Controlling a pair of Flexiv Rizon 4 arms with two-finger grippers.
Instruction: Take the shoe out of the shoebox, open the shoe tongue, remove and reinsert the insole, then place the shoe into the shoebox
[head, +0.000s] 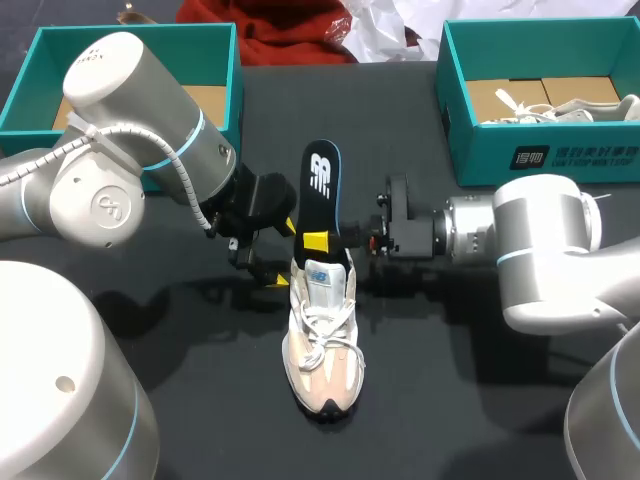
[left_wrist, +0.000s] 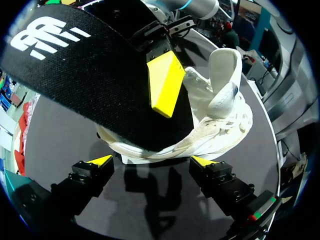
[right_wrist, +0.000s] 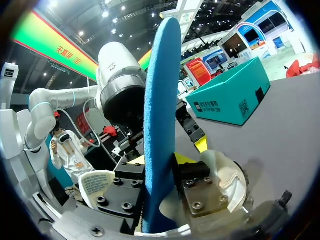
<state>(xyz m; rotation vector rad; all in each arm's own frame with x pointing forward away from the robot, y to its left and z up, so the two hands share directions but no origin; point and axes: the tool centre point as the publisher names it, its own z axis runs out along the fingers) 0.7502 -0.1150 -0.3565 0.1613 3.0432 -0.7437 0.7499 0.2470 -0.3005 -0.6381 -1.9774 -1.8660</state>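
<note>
Shoe (head: 322, 345) on table (head: 470, 400); insole (head: 322, 180) (half-out, seemingly) tight in right gripper (right_wrist: 161, 172); left gripper (left_wrist: 152, 161) agape.

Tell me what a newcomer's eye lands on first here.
The black insole stands up out of the pale shoe at mid-table, clamped in the right arm's jaws. Next come the left arm's jaws, open beside the shoe's heel, then the left shoebox and right shoebox, both teal, at the far corners.

Bright, even light from overhead whitens the shoe (head: 322, 350) against the dark table (head: 450, 400) (a matte top with only faint sheen), leaving soft-edged shadows on either side of the shoe and beside its heel.
</note>
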